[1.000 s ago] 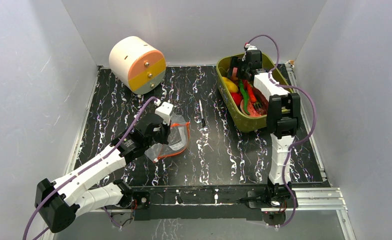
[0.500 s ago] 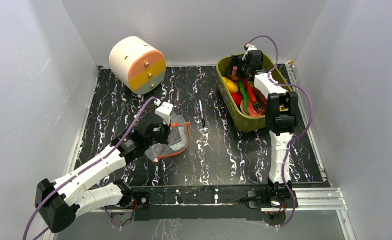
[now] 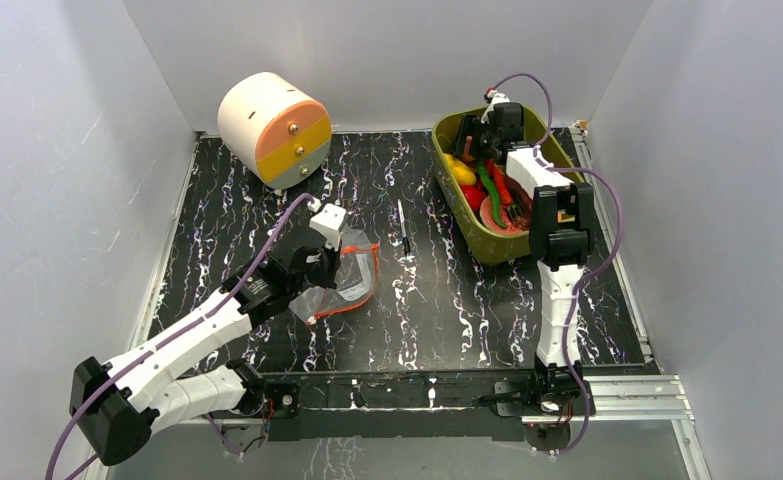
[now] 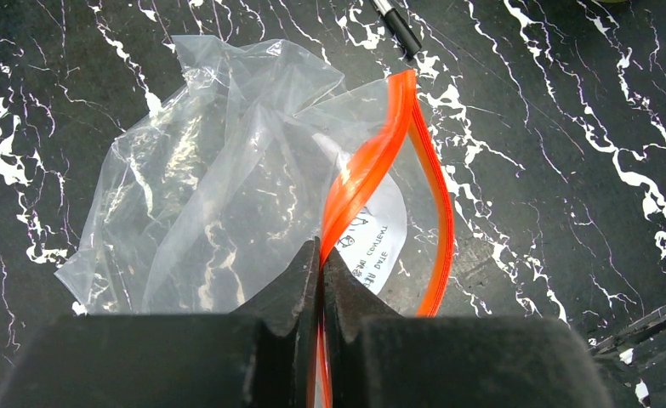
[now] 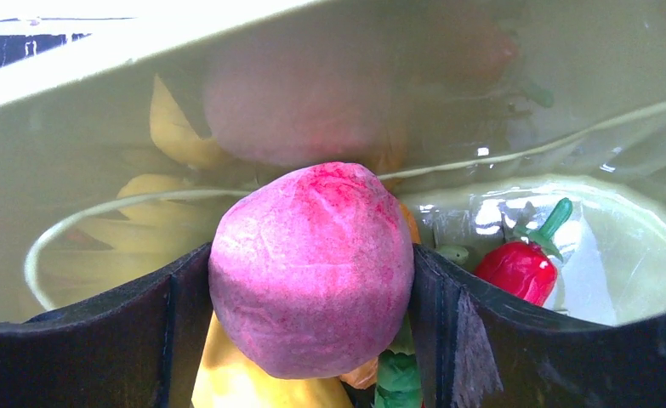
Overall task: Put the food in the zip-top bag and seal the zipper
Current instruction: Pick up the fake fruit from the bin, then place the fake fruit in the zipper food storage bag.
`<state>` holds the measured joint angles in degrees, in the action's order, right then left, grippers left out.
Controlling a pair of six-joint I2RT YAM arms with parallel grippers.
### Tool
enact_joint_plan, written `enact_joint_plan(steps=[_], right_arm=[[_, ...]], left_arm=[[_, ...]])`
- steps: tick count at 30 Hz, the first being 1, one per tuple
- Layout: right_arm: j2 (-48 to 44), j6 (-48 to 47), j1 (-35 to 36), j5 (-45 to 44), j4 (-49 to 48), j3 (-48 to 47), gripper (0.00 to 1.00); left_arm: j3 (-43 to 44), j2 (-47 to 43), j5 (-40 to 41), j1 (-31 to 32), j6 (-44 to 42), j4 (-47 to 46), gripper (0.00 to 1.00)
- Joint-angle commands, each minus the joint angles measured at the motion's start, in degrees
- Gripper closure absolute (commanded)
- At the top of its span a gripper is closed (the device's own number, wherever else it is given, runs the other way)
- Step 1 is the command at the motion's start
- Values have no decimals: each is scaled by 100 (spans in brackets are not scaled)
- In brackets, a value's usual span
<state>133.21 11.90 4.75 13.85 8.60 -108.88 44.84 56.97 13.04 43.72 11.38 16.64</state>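
Black fingers (image 5: 176, 340) of the right tool (image 5: 310, 285) press against both sides of a pink-red peach (image 5: 312, 255), which fills the whole gap between them, inside the olive-green tub (image 3: 495, 250). Yellow pieces (image 5: 253, 387) lie under the peach. A red chili (image 5: 516, 270) with a green stem rests just to its right, and from above a long green pepper (image 3: 486, 188) lies among the food. The tub stands at the far right of the black marbled counter (image 3: 447, 300).

The left tool (image 4: 320, 263) is pinched tight on the orange-red zipper (image 4: 372, 161), with no gap between its jaws. The zip-top bag (image 4: 202, 187) lies crumpled on the counter at the near left, well apart from the tub, its two mouth strips bowed apart. A thin black stick (image 3: 404, 228) lies between bag and tub, and a cream drum (image 3: 272, 125) sits at the far left.
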Motion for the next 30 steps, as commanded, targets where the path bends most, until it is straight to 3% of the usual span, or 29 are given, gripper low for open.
enact_joint_plan(steps=[1, 7, 16, 24, 30], right_arm=[[-714, 59, -18, 15, -593, 382, 40], [-1291, 190, -22, -239, -608, 916, 44], [-2191, 381, -19, -658, 234, 1364, 47], [-3721, 836, -12, -601, 748, 2283, 46], [-4677, 1146, 22, 78, 1195, 2864, 47]], left_arm=[[-56, -27, 3, 18, 27, -144, 100], [-28, -19, -50, 15, 78, -172, 100], [267, 158, 164, 13, 379, 135, 100], [541, 226, 143, 13, 772, 228, 100], [847, 536, 486, 14, 989, 530, 100]])
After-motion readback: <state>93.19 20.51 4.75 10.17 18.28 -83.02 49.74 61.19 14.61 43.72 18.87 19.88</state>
